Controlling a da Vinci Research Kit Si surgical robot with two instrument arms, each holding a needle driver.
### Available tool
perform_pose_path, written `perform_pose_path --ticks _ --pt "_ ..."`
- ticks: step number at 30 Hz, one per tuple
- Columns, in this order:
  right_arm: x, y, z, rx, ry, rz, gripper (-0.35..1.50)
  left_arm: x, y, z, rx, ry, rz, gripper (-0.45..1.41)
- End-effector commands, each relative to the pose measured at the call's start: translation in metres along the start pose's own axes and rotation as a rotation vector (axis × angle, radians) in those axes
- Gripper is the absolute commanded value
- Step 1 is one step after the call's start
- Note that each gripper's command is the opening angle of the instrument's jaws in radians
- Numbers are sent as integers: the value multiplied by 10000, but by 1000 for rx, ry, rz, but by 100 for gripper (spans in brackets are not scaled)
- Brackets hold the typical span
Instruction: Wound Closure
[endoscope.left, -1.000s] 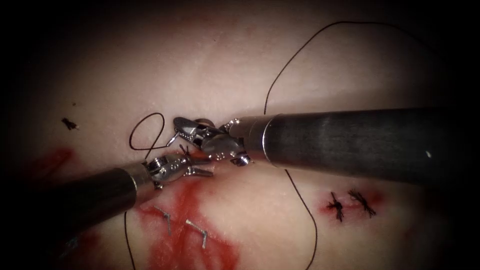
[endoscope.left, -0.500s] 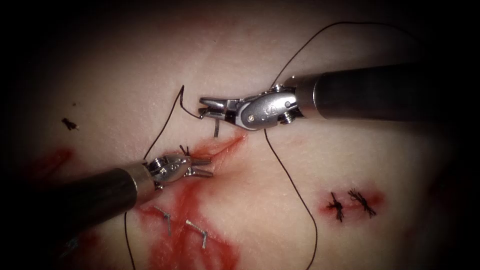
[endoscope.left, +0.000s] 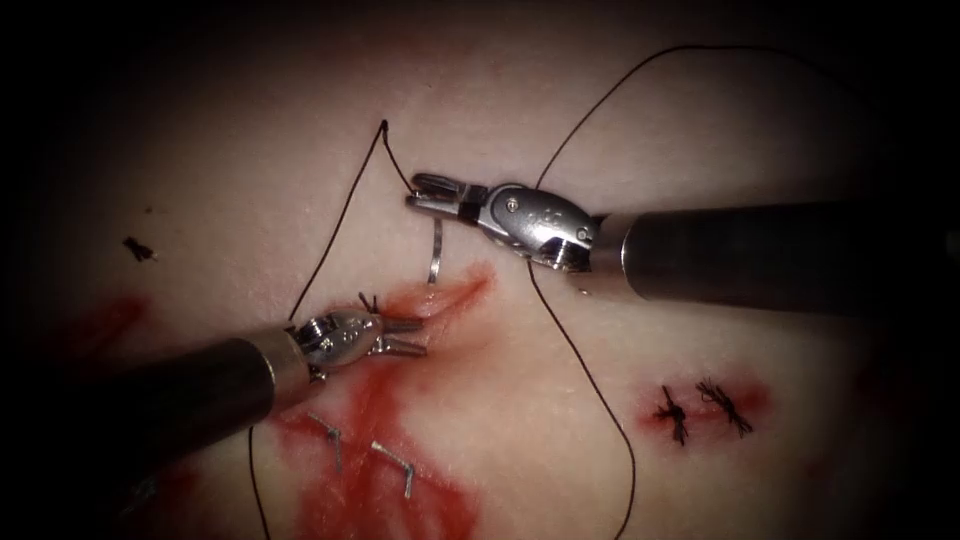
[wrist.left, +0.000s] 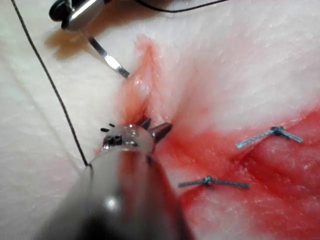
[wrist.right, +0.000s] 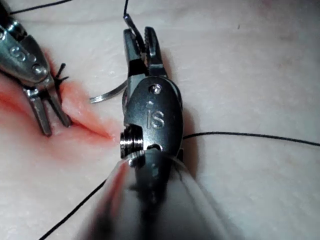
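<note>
My right tool (endoscope.left: 428, 193) comes in from the right, shut on the curved needle (endoscope.left: 437, 250) near its thread end. The needle's free part hangs below the jaws, out of the tissue, just above the cut (endoscope.left: 445, 298). In the right wrist view the same jaws (wrist.right: 142, 42) clamp the needle (wrist.right: 107, 95). Dark thread (endoscope.left: 340, 225) runs from the jaws up to a peak, then down left and under my left tool's shaft. My left tool (endoscope.left: 405, 337) lies at the cut's left end, open and holding nothing, as the left wrist view (wrist.left: 152, 129) also shows.
Red fluid (endoscope.left: 380, 470) stains the tissue below the left tool, where two pale stitches (endoscope.left: 325, 430) lie. Two dark knots (endoscope.left: 700, 408) sit at the lower right, and a cut thread end (endoscope.left: 138, 247) at the far left. A long slack thread (endoscope.left: 600, 400) trails under the right shaft.
The right tool has risen up and right away from the cut with the needle, drawing the thread loop out into a peak. The left tool has stayed put.
</note>
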Motion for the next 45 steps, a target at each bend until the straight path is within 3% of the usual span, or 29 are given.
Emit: perform_pose_path --ticks 1,5,8,9,11,13,21,24,30,43,45 --pt "-8 -7 10 3 21 49 -35 1 -1 9 -1 1 1 24" --pt "-13 -10 11 10 33 156 -35 1 -1 9 -1 1 1 24" --pt "-19 -16 13 -13 20 434 -35 1 -1 9 -1 1 1 24" --pt "-19 -17 12 -50 -16 594 -35 1 0 9 -1 1 1 24" --pt "-19 -18 12 -63 -41 600 -35 1 0 9 -1 1 1 24" --pt "-20 -21 13 -53 -47 724 -35 1 0 10 -1 0 1 24" --pt "-20 -27 16 -14 -85 893 -35 1 0 9 -1 -2 1 22" --pt "-26 -33 17 -19 -206 1025 -35 1 0 10 -1 -2 1 22" --pt "-30 -41 16 16 -282 1201 -35 2 0 9 -2 -3 1 24" --pt "-21 -48 18 128 -222 1307 -35 2 -1 9 -3 -3 2 24" --pt "-22 -52 19 176 -213 1381 -35 2 -1 9 -3 -3 2 24"
